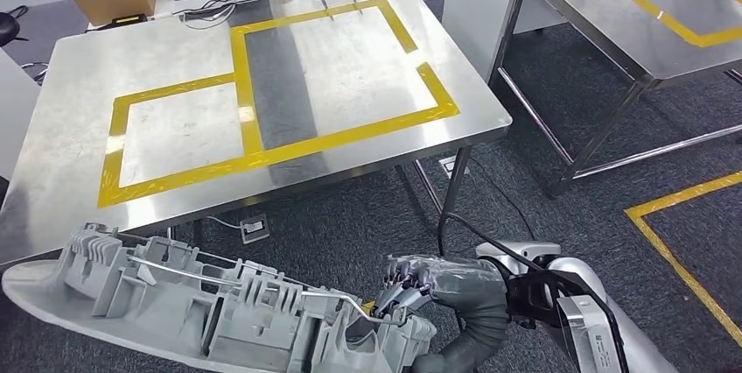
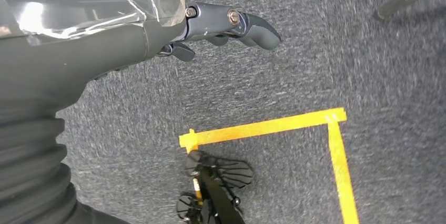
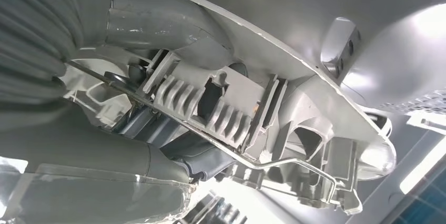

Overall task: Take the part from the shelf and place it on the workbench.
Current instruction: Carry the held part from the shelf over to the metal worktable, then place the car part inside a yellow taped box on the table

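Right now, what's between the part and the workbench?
Head view: nothing stands between them. The part, gripped by the right hand, hangs over grey carpet, short of the workbench edge.

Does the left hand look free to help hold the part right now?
Probably not at once: the left hand hangs over carpet, holding nothing, while the right hand grips the part alone.

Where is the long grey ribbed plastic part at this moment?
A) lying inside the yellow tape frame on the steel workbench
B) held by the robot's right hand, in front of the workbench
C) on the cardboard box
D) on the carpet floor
B: the right hand grips one end of the long grey ribbed plastic part, which is in the air short of the steel workbench.
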Robot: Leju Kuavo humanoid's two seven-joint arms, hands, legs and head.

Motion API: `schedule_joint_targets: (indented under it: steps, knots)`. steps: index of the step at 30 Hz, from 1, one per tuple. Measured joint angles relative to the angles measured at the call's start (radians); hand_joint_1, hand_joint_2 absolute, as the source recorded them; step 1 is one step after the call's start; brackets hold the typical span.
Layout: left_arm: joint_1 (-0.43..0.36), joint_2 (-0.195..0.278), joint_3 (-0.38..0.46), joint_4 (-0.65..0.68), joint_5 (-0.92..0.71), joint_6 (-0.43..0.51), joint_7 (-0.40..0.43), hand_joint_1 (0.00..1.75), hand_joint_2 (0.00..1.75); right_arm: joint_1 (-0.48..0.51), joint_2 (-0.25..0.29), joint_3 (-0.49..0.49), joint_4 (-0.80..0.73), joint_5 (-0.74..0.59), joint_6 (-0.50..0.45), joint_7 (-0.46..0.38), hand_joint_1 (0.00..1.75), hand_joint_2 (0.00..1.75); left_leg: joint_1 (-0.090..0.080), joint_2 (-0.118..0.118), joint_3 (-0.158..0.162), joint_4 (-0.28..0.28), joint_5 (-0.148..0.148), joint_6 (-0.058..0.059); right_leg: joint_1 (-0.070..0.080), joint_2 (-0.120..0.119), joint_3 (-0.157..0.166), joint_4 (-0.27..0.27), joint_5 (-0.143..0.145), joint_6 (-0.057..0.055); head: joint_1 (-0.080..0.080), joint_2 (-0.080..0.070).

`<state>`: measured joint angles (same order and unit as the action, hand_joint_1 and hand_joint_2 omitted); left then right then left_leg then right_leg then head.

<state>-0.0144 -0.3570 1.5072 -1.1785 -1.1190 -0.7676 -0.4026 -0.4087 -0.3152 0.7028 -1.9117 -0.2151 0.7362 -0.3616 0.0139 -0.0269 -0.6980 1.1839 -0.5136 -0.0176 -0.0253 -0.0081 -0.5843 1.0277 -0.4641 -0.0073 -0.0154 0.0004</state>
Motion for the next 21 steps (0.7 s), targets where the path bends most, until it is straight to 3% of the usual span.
schedule_joint_targets:
  steps: [2,3,5,7,9,11,13,15,17,18,19,21]
  knots:
    - [-0.001,-0.001,0.000,0.001,0.009,0.000,0.010,0.00,1.75,0.000,0.000,0.000,0.000,-0.001,0.000,0.000,1.75,1.75,0.001,0.019,-0.061,0.115,-0.040,-0.002,0.006,-0.022,0.001,0.000,-0.003,-0.004,0.000,0.000]
    - [-0.001,-0.001,0.000,0.002,0.013,-0.001,0.015,0.00,1.75,0.000,0.000,0.001,0.000,-0.002,0.000,0.000,1.75,1.75,0.001,0.021,-0.069,0.126,-0.035,-0.001,0.008,-0.033,0.002,0.000,-0.005,-0.005,-0.001,0.000]
    - [0.000,-0.001,0.000,0.002,0.019,-0.005,0.024,0.00,1.75,-0.001,0.000,0.000,0.000,-0.003,0.000,0.000,1.75,1.75,-0.002,0.034,-0.021,0.032,0.022,0.010,0.014,-0.055,0.007,0.000,-0.009,-0.007,-0.001,0.000]
    - [-0.002,0.000,0.000,0.002,0.022,-0.009,0.029,0.00,1.75,-0.004,0.000,0.000,0.000,-0.005,-0.001,0.000,1.75,1.75,-0.016,0.079,0.049,-0.101,0.068,0.029,0.020,-0.073,0.012,0.000,-0.014,-0.004,0.000,0.000]
    - [-0.003,0.002,0.000,0.001,0.023,-0.013,0.030,0.00,1.75,-0.006,0.000,0.000,0.000,-0.006,-0.003,0.001,1.75,1.75,-0.028,0.103,0.072,-0.150,0.073,0.042,0.024,-0.089,0.015,-0.001,-0.019,0.002,0.000,0.000]
    - [-0.001,0.002,0.000,0.001,0.025,-0.018,0.031,0.00,1.75,-0.009,0.000,0.000,0.001,-0.006,-0.007,0.003,1.75,1.75,-0.027,0.083,0.076,-0.158,0.078,0.048,0.024,-0.101,0.016,-0.003,-0.023,0.011,0.000,0.000]
    - [-0.001,0.001,0.000,0.001,0.027,-0.025,0.030,0.00,1.75,-0.011,-0.002,0.000,0.001,-0.008,-0.009,0.004,1.75,1.75,-0.020,0.067,0.089,-0.174,0.088,0.057,0.022,-0.069,0.005,0.024,-0.038,0.017,0.002,0.000]
    - [-0.004,0.000,-0.001,0.001,0.029,-0.033,0.030,0.00,1.75,-0.010,-0.005,-0.001,0.003,-0.014,-0.011,0.005,1.75,1.75,-0.015,0.051,0.097,-0.182,0.093,0.062,0.018,-0.017,-0.046,0.128,-0.079,0.015,0.006,0.000]
    - [-0.006,-0.002,-0.001,0.001,0.029,-0.037,0.031,0.00,1.75,-0.007,-0.009,-0.001,0.006,-0.019,-0.012,0.005,1.75,1.75,-0.013,0.034,0.097,-0.182,0.093,0.063,0.016,0.001,-0.115,0.250,-0.115,0.018,0.008,0.000]
    - [-0.005,-0.002,-0.001,0.001,0.029,-0.038,0.031,0.00,1.75,-0.006,-0.010,-0.001,0.007,-0.021,-0.013,0.005,1.75,1.75,-0.013,0.026,0.098,-0.181,0.092,0.062,0.014,0.002,-0.132,0.272,-0.114,0.025,0.008,0.000]
    - [-0.005,-0.003,-0.001,0.002,0.029,-0.039,0.031,0.00,1.75,-0.005,-0.011,-0.001,0.007,-0.022,-0.013,0.005,1.75,1.75,-0.012,0.018,0.099,-0.180,0.091,0.060,0.011,0.002,-0.131,0.254,-0.096,0.035,0.008,0.000]
    - [-0.005,-0.003,-0.001,0.002,0.029,-0.038,0.031,0.00,1.75,-0.006,-0.012,-0.001,0.008,-0.026,-0.013,0.005,1.75,1.75,-0.008,0.005,0.100,-0.173,0.085,0.052,0.003,0.002,-0.078,0.121,-0.033,0.055,0.009,0.000]
